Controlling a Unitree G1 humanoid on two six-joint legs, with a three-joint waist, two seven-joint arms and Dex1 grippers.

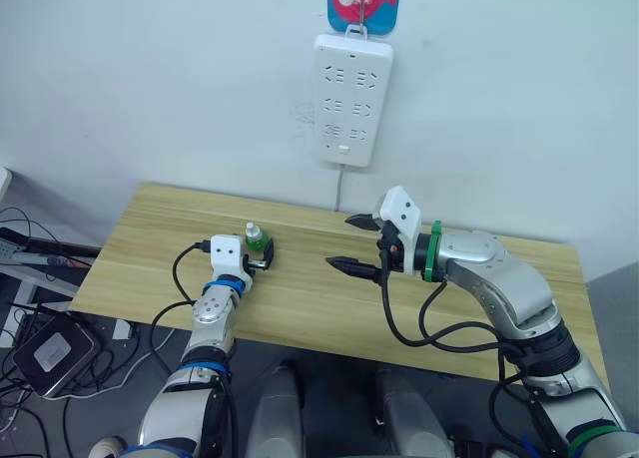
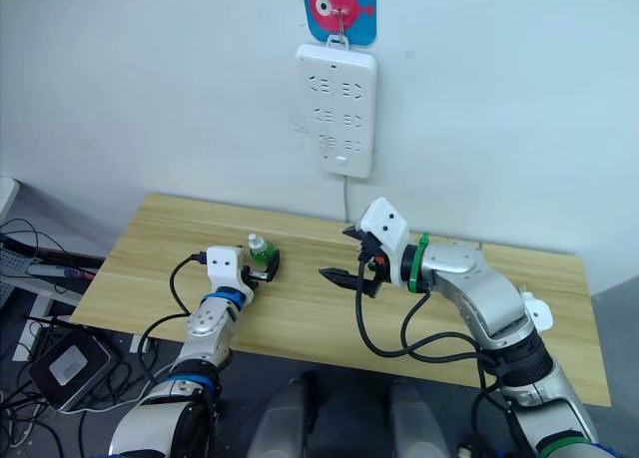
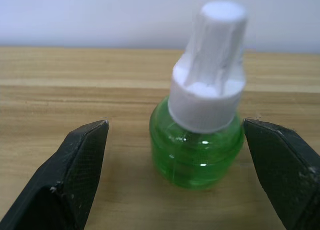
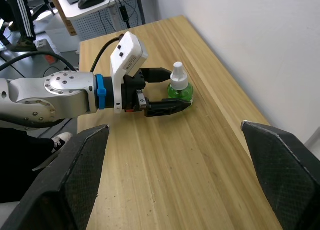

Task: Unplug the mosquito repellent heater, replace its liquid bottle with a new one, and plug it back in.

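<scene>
1. One green bottle [image 1: 257, 242] with a white cap, upright on the wooden table [image 1: 300, 308].
2. Left gripper [image 1: 262, 256] spread around the bottle, fingers not touching it.
3. Right gripper [image 1: 350, 242] spread, empty, well apart from the bottle.
4. One white power strip [image 1: 351, 99] on the wall.

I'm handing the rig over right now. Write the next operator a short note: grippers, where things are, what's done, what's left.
Left gripper: open, fingers either side of the green liquid bottle, not closed on it.
Right gripper: open, empty, above the table.
Bottle stands upright on the table, white cap on.
Power strip on the wall has nothing plugged in.
Left: grasp the bottle; the bottle swap and plugging in don't look done.
</scene>
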